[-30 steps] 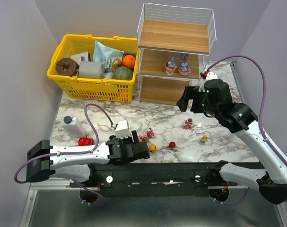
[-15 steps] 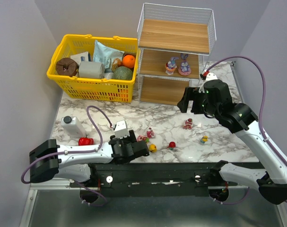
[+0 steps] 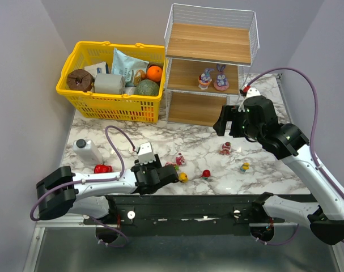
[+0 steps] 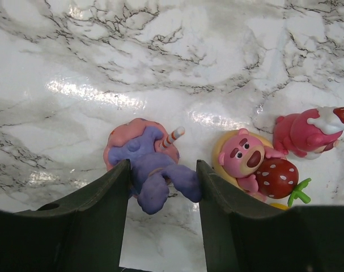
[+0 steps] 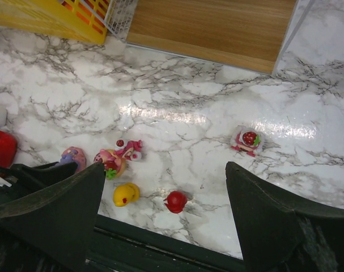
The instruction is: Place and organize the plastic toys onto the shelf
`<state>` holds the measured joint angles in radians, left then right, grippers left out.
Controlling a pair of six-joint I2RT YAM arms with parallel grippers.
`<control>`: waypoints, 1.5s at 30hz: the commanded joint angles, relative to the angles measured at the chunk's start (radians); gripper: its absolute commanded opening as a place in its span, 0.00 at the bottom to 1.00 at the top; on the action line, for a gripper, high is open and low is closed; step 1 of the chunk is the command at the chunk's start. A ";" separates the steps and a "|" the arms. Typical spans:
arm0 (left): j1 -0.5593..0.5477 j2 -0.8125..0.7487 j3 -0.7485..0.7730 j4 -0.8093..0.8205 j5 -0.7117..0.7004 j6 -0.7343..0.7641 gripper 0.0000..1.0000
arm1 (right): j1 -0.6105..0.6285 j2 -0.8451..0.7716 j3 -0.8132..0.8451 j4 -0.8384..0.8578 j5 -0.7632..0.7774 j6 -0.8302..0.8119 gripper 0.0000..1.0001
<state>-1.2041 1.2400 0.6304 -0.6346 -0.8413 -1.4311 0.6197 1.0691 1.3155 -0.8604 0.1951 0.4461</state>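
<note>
A purple bunny (image 4: pixel 154 170) with a pink base lies on the marble, ears toward my left wrist camera. My left gripper (image 4: pixel 163 192) has its fingers against both sides of it; the toy rests on the table. Beside it lie a pink bear with a strawberry (image 4: pixel 248 164) and a pink figure (image 4: pixel 305 133). A yellow toy (image 3: pixel 183 177), a red one (image 3: pixel 206 173), a strawberry one (image 3: pixel 225 148) and a small doll (image 3: pixel 245 168) are scattered to the right. Two bunnies (image 3: pixel 212 78) stand on the shelf's (image 3: pixel 208 42) middle board. My right gripper (image 3: pixel 225 122) hovers open before the shelf.
A yellow basket (image 3: pixel 109 103) full of groceries stands back left beside the shelf. A white bottle (image 3: pixel 88 151) and a red pepper (image 3: pixel 102 169) are just behind my left arm. The table's front edge (image 5: pixel 177 238) runs just in front of the yellow and red toys.
My left gripper has crept slightly forward and its fingers have drawn in around the purple bunny. The right arm has barely moved.
</note>
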 commanded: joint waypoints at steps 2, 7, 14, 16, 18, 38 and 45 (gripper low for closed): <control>0.014 0.018 -0.035 0.052 -0.028 0.017 0.42 | -0.008 0.006 0.027 -0.017 0.023 -0.015 0.94; 0.023 0.027 -0.051 0.078 -0.025 0.038 0.19 | -0.009 0.006 0.025 -0.017 0.024 -0.012 0.94; 0.024 0.021 -0.049 0.093 -0.022 0.063 0.00 | -0.011 0.000 0.027 -0.017 0.033 -0.011 0.93; 0.023 0.006 -0.049 0.092 -0.024 0.072 0.00 | -0.009 -0.001 0.025 -0.017 0.035 -0.007 0.93; 0.023 -0.010 -0.047 0.090 -0.024 0.083 0.00 | -0.009 -0.003 0.025 -0.017 0.033 -0.007 0.93; 0.029 -0.139 -0.015 0.049 -0.041 0.161 0.48 | -0.009 -0.021 0.008 -0.009 0.023 -0.001 0.93; 0.029 -0.137 -0.001 0.046 -0.045 0.173 0.10 | -0.008 -0.027 -0.001 -0.009 0.024 0.000 0.93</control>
<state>-1.1778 1.1084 0.5983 -0.5758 -0.8440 -1.2636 0.6147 1.0615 1.3155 -0.8619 0.2054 0.4446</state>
